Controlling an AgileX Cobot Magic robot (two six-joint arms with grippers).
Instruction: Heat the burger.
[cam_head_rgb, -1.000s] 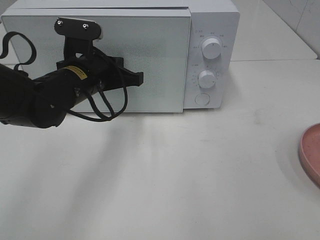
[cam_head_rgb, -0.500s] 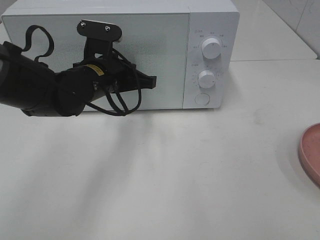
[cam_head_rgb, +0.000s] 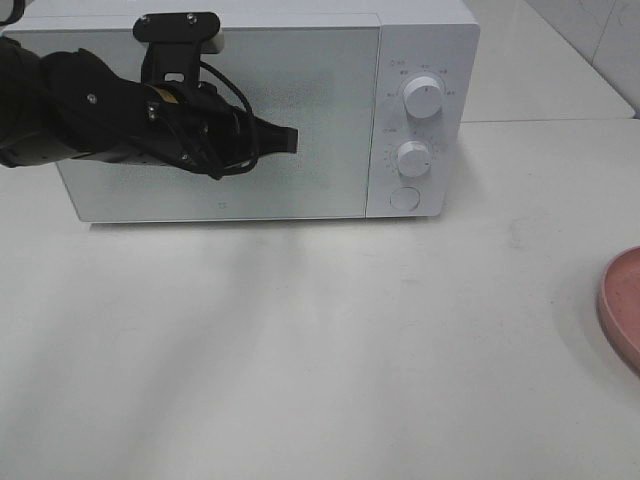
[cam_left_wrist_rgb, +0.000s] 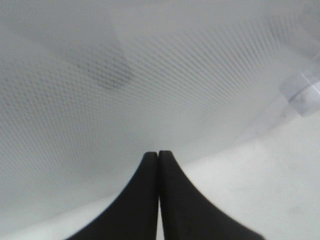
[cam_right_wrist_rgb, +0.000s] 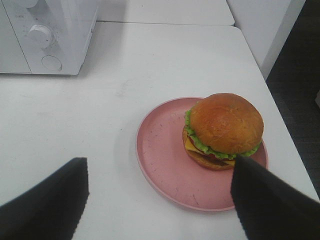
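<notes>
The burger, with a glossy brown bun, green lettuce and yellow cheese, sits on a round pink plate on the white table. My right gripper hovers over it, open, one dark finger over the table left of the plate and the other over the plate's right part. In the exterior high view only the plate's rim shows at the right edge, and the burger is out of frame. My left gripper is shut and empty, its tips close to the microwave's closed mesh door.
The white microwave has two knobs and a round button on its right panel. The microwave corner stands beyond the plate. The table edge runs just right of the plate.
The left arm has lifted and swung in across the microwave door. The door, which looked slightly ajar a second ago, now sits flush. The plate has not moved.
</notes>
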